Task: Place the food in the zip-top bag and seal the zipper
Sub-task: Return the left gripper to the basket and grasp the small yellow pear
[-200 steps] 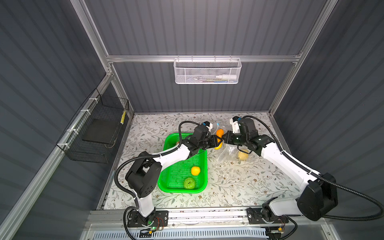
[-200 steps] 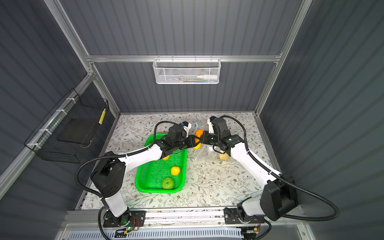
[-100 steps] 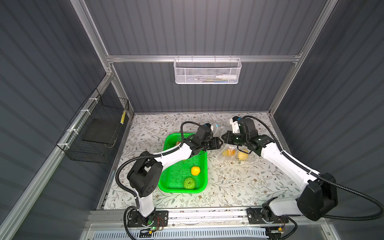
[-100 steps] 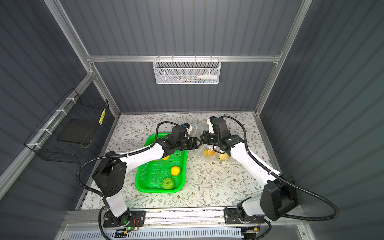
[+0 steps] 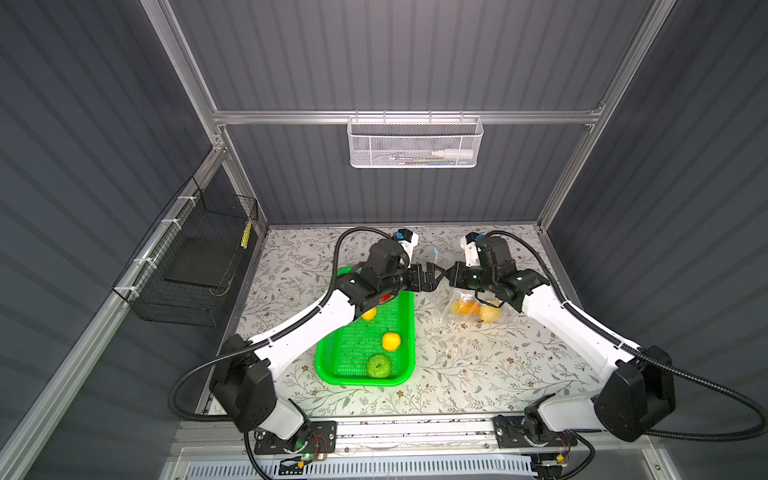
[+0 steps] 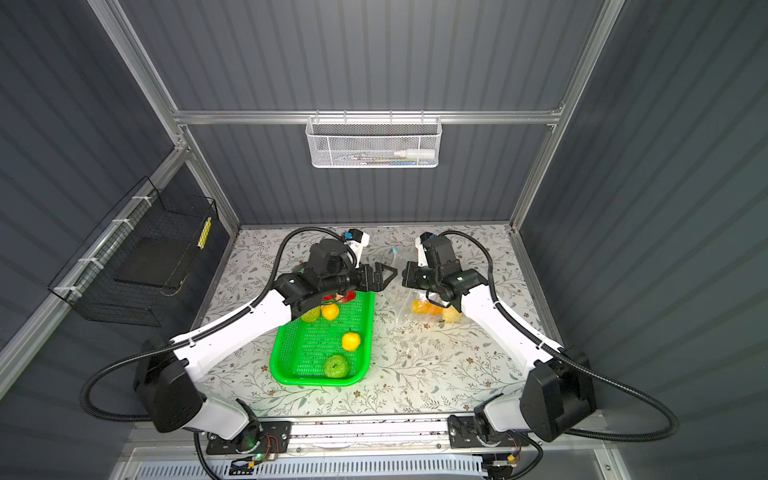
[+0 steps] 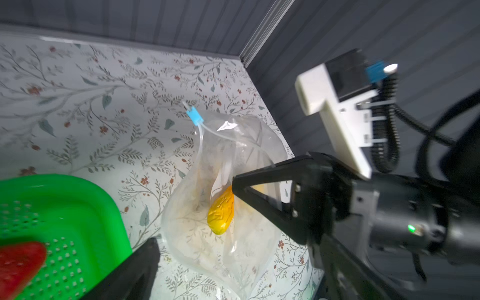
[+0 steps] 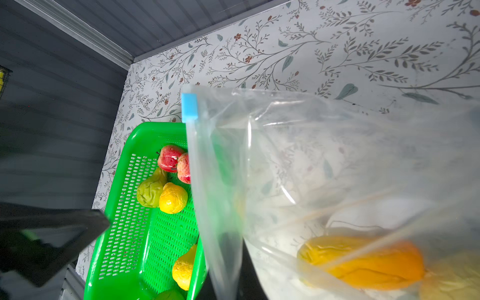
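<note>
The jaws of the left gripper point(image 6: 392, 272) are spread wide and empty just beside the zip-top bag point(image 7: 246, 140), whose mouth edge is pinched in the closed jaws of the right gripper point(image 6: 404, 277), with an orange toy fruit point(image 7: 220, 213) inside.

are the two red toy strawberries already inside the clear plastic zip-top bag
No, both red toy strawberries lie in the green perforated plastic basket, outside the clear plastic bag.

Left arm point(image 5: 307, 328) and right arm point(image 5: 573, 332): white link shells, black joint housings, black corrugated cables point(image 7: 388, 130). Behind the right gripper point(image 7: 235, 185), with black triangular fingers, a white camera bracket point(image 7: 335, 114) bears a blue connector point(image 7: 375, 71); green indicator point(image 7: 411, 228) beyond.
</note>
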Robot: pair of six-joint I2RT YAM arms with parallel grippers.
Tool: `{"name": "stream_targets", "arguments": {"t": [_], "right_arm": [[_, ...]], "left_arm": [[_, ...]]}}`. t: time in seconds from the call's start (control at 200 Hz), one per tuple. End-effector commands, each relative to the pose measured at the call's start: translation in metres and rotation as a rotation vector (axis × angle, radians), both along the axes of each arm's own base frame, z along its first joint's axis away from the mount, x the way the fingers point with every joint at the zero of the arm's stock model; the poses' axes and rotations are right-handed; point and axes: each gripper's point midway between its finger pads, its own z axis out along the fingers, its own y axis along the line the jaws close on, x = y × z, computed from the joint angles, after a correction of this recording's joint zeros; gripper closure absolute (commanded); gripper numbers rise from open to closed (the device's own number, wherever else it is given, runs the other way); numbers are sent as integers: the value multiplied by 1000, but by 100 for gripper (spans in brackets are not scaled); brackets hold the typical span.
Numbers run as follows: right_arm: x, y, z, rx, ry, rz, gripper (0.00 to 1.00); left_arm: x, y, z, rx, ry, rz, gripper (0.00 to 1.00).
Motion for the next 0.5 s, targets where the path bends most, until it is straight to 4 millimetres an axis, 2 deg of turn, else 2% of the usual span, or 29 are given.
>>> {"name": "stream_targets", "arguments": {"t": [0.0,0.085,0.195,0.38,0.495], "right_arm": [[2,-4,4,-20,-14,-10,91],[3,-4,6,-18,-17,-11,91],[3,-5,8,-19,-22,-13,91],[3,-5,6,-21,-18,-15,91],[3,-5,4,-23,-13,-15,91]], "left_arm": [[-2,46,-34,200,7,96,1],[-7,68,-47,299,0,132,1],[-16,84,-68,392,29,125,1],[-41,92,-117,489,115,21,1],[-58,91,-137,513,152,-71,1]]}}
